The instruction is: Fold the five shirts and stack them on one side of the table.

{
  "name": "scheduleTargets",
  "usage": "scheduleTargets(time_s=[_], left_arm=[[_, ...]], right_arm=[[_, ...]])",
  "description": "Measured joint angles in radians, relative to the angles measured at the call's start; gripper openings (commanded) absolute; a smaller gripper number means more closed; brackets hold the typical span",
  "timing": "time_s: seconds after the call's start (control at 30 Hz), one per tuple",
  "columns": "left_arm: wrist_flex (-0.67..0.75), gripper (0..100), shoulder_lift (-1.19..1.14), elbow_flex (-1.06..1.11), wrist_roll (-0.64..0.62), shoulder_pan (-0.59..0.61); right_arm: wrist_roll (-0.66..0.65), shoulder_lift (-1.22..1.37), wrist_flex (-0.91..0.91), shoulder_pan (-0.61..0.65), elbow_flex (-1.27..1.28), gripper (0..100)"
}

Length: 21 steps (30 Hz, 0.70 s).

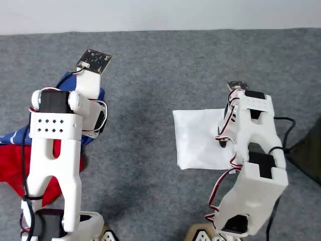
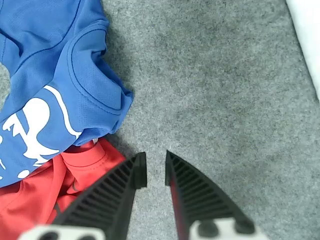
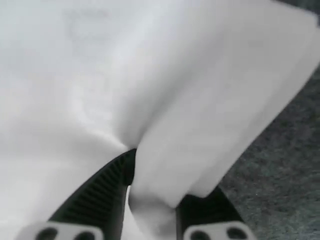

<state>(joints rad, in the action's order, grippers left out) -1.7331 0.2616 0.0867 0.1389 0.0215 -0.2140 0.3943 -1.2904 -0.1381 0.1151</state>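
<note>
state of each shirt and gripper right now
left gripper, slightly open, empty
right gripper, shut on white shirt
white shirt, folded into a rectangle
red shirt, crumpled, unfolded
blue shirt, crumpled, unfolded, edge overlapping red shirt

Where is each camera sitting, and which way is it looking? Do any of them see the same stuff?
High view: above the table, looking down; the left arm and right arm show.
Left wrist view: on the left arm's wrist, looking down past the open left gripper at the blue shirt and red shirt.
Right wrist view: on the right arm's wrist, close on the white shirt, pinched in the right gripper.
Shared: the high view also shows all three shirts.
</note>
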Motion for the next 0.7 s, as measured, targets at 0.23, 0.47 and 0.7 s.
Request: scheduleTargets(time_s=[0.23,0.47,0.7], left_arm=[[0.0,7,0.0,0.0,0.0,0.0],[0.0,7,0.0,0.0,0.0,0.0],[0.0,7,0.0,0.0,0.0,0.0]], right_arm=[[-0.193,0.014,-0.063,-0.032,-0.175,1.0],[-0.431,0.023,0.043,-0.032,-0.301,1.0],[-0.68,0.14,0.279,-0.032,-0.302,1.3]])
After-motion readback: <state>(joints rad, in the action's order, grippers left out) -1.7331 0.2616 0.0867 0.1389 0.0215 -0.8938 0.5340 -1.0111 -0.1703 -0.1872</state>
